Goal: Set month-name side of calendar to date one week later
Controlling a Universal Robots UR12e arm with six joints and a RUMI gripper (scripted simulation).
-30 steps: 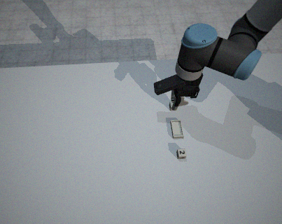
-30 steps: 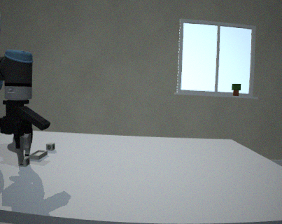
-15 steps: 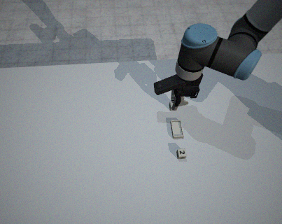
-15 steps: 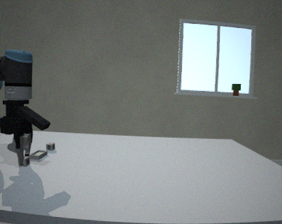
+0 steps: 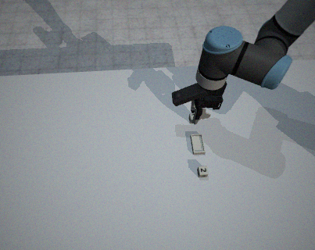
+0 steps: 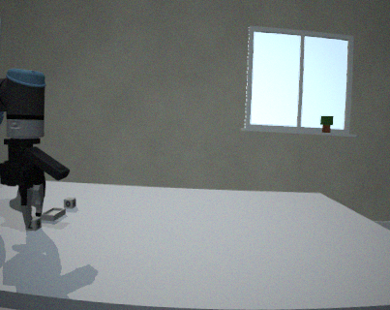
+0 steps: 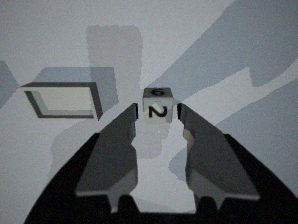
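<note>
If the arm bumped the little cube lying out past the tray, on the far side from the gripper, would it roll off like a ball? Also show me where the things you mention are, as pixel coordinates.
Probably not: the cube (image 5: pixel 202 171) (image 6: pixel 70 202) has flat faces and square edges, so it would likely slide. Being about as tall as wide, it seems unlikely to tip under a low nudge. Its crisp shape suggests something stiff.

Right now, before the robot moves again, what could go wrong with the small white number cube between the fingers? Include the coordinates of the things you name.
The pincer (image 5: pixel 195 120) (image 6: pixel 34 221) (image 7: pixel 157 104) stands open with narrow gaps around the white cube (image 6: pixel 35 224) (image 7: pixel 158 113), so a sideways move might knock it. Lifting now would probably leave it outside the shallow grey-rimmed tray (image 5: pixel 198 153) (image 6: pixel 59 216) (image 7: pixel 97 100).
</note>
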